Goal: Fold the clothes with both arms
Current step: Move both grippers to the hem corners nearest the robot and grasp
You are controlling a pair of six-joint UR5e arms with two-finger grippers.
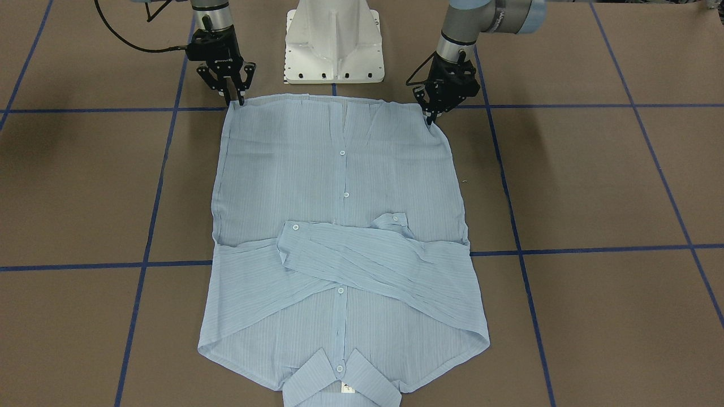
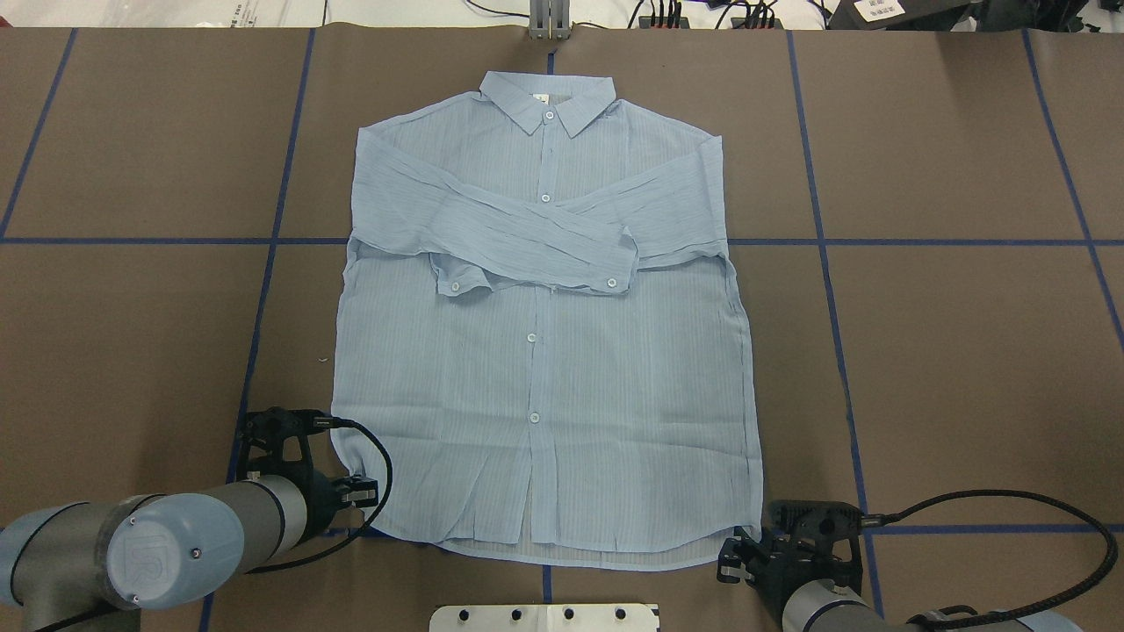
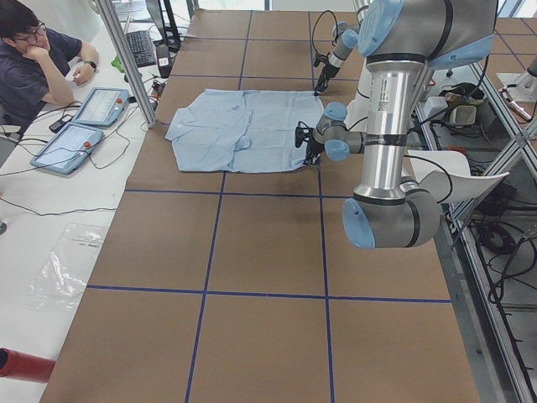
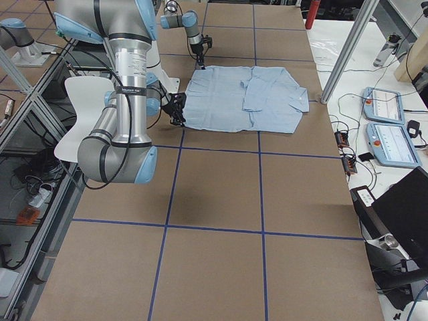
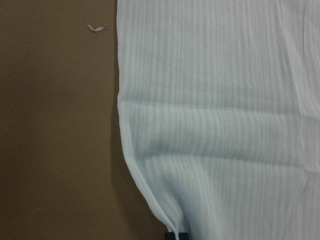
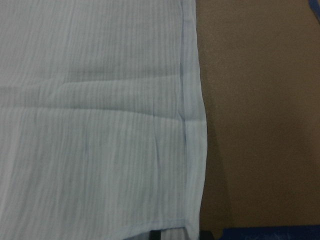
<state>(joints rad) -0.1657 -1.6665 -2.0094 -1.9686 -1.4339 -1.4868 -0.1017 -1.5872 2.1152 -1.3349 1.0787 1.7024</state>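
Observation:
The light-blue shirt (image 1: pixel 339 169) lies flat and face up on the brown table, with both sleeves crossed over the chest and the collar (image 2: pixel 546 101) at the far side from me. My left gripper (image 1: pixel 431 117) is shut on the hem corner on my left, which shows in the left wrist view (image 5: pixel 172 220). My right gripper (image 1: pixel 235 100) is closing on the other hem corner (image 6: pixel 187 220). Both grippers stand low at the table. In the overhead view the left gripper (image 2: pixel 351 502) and right gripper (image 2: pixel 746 546) sit at the shirt's near corners (image 2: pixel 544 351).
The white pedestal base (image 1: pixel 334 45) stands between the arms, just behind the hem. Blue tape lines (image 1: pixel 594 249) cross the brown table. A small white scrap (image 5: pixel 95 28) lies beside the shirt's edge. An operator (image 3: pixel 33 50) and two tablets (image 3: pixel 84 126) are beyond the far edge.

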